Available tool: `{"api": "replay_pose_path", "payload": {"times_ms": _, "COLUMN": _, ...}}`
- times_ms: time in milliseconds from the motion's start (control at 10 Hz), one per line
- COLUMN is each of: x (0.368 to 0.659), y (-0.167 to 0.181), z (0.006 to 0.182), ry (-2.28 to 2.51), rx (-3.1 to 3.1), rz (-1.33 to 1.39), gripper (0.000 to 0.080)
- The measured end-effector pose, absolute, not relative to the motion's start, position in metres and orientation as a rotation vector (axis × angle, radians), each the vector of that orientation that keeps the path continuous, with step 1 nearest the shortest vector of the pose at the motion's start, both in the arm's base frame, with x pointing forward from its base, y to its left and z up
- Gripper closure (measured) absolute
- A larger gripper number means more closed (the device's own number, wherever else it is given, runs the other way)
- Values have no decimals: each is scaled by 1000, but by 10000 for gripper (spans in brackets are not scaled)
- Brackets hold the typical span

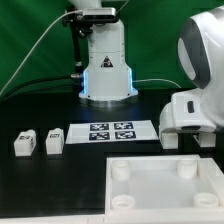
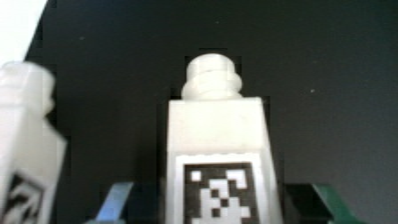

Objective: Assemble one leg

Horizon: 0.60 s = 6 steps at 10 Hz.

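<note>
Wrist view: the leg (image 2: 217,135) lies on its side on the dark worktop (image 2: 302,60), knobbed stub toward the top of the view and tag face toward the camera. It sits between the two fingers (image 2: 118,203), and the jaws are partly closed and grip it; a second leg (image 2: 25,130) lies just beside it. Exterior view: the arm (image 1: 200,60) reaches down at the exterior view's right, just beyond the tray's (image 1: 160,190) far edge, while a third leg (image 1: 23,143) and a fourth leg (image 1: 53,141) sit well apart at the exterior view's left, near the marker board (image 1: 110,131).
</note>
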<state>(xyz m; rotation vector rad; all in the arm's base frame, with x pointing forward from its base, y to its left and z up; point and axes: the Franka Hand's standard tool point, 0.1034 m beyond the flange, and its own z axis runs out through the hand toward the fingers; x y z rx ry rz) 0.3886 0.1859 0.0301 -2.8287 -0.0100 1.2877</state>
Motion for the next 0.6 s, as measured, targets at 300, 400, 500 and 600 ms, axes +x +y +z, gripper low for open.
{"api": "replay_pose_path", "payload": {"times_ms": 300, "x": 443, "y": 159, "z": 81, "ry": -107, "rx": -2893, "rz": 995, "gripper": 508}}
{"api": "replay_pose_path", "payload": {"times_ms": 400, "x": 453, "y": 149, "z": 100, "ry": -111, "rx": -2949, "rz": 787, "gripper": 508}}
{"api": "replay_pose_path", "payload": {"times_ms": 500, "x": 458, "y": 141, "z": 114, "ry": -119, "rx": -2971, "rz": 671, "gripper": 508}}
{"api": "replay_pose_path", "payload": {"times_ms": 600, "x": 470, "y": 135, "z": 130, "ry": -92, "rx": -3006, "rz": 492, "gripper": 508}}
